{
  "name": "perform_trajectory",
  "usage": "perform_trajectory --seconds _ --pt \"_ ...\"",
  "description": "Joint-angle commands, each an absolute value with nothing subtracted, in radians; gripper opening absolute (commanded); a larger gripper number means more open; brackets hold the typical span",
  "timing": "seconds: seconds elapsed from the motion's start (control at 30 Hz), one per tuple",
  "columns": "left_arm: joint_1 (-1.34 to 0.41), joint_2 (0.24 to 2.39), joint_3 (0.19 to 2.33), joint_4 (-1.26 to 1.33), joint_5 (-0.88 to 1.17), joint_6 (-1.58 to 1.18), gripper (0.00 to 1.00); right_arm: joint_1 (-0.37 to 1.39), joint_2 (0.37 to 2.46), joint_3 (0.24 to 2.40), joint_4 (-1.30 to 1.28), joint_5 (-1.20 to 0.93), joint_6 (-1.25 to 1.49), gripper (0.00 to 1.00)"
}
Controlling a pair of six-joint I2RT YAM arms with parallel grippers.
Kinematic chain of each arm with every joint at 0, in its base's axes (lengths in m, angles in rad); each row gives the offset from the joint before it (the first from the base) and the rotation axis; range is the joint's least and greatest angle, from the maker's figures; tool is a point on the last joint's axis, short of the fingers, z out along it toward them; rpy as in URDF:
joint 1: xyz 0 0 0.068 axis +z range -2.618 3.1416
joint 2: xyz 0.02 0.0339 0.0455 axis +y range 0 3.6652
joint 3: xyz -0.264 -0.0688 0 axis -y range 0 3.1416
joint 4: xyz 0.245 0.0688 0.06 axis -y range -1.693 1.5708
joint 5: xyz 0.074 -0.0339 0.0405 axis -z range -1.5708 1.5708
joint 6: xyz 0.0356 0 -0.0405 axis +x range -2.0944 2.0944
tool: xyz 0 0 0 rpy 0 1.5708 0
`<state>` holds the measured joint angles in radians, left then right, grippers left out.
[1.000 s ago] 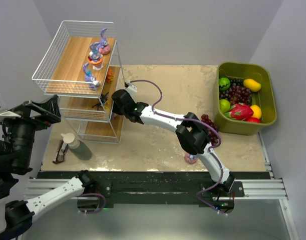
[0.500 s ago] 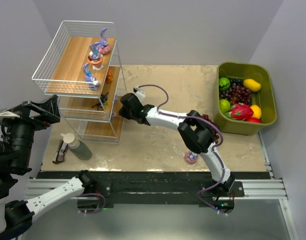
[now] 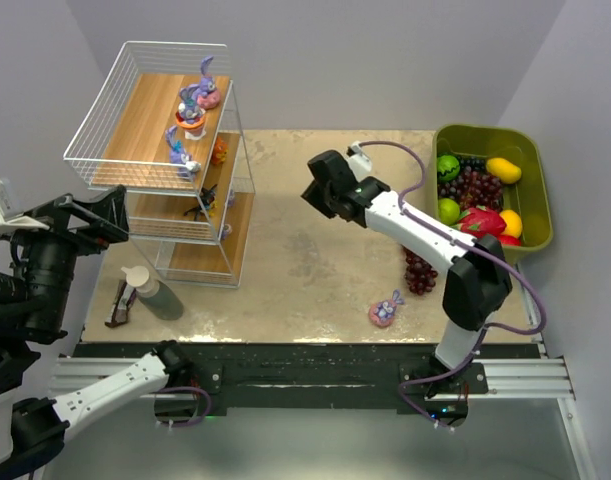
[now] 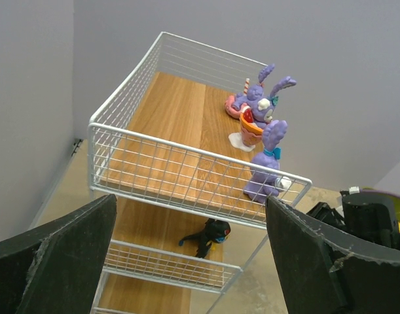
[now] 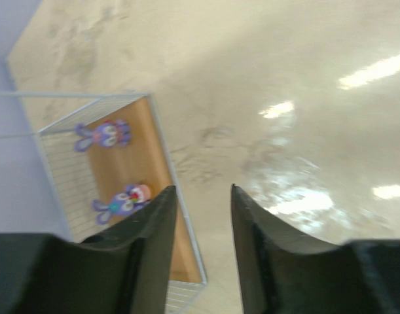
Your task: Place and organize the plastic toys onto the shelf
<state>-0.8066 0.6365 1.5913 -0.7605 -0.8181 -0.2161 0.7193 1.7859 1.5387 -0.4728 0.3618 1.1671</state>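
Note:
The shelf [image 3: 135, 175] of white wire and wooden boards stands at the far left. Purple bunny toys [image 3: 198, 100] sit on its top board, an orange toy [image 3: 220, 152] and a black insect toy [image 3: 205, 203] on the lower tiers. One more bunny on a pink base [image 3: 385, 312] lies on the table near the front. My right gripper [image 3: 313, 193] hovers over the table right of the shelf, open and empty [image 5: 201, 190]. My left gripper [image 4: 190, 198] is wide open beside the shelf [image 4: 167, 170], facing the bunnies [image 4: 268, 160] and the insect [image 4: 209, 235].
A dark grape bunch [image 3: 419, 270] lies on the table's right side. An olive bin [image 3: 533, 180] of fruit stands at the far right. A bottle [image 3: 153, 293] and a small brown tool [image 3: 118, 303] lie in front of the shelf.
My right gripper has pulled back from the shelf's bottom tier, moving right and farther back over the table. The left arm has barely moved.

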Motion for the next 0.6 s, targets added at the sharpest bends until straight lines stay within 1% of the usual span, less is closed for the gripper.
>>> perform_trajectory --seconds 0.0,0.1,0.2,0.33,0.43,0.53,0.57 --pt "-0.811 0.663 1.586 -0.704 -0.761 -0.207 0.99 0.695 1.711 1.508 -0.828 0.476 1.262 0.45" --pt "-0.811 0.664 1.575 -0.699 -0.739 -0.219 1.00 0.658 1.677 1.459 -1.027 0.463 1.324 0.45" --pt "-0.811 0.660 1.559 -0.693 -0.723 -0.229 1.00 0.624 1.605 1.369 -1.121 0.466 1.385 0.44" --pt "-0.811 0.658 1.539 -0.683 -0.706 -0.226 1.00 0.603 1.461 1.223 -1.163 0.459 1.454 0.42" --pt "-0.811 0.660 1.531 -0.677 -0.700 -0.218 0.99 0.598 1.428 1.184 -1.216 0.451 1.488 0.42" --pt "-0.811 0.660 1.529 -0.673 -0.695 -0.207 1.00 0.600 1.417 1.169 -1.259 0.440 1.494 0.47" --pt "-0.811 0.661 1.528 -0.673 -0.693 -0.207 1.00 0.600 1.411 1.166 -1.261 0.430 1.488 0.54"
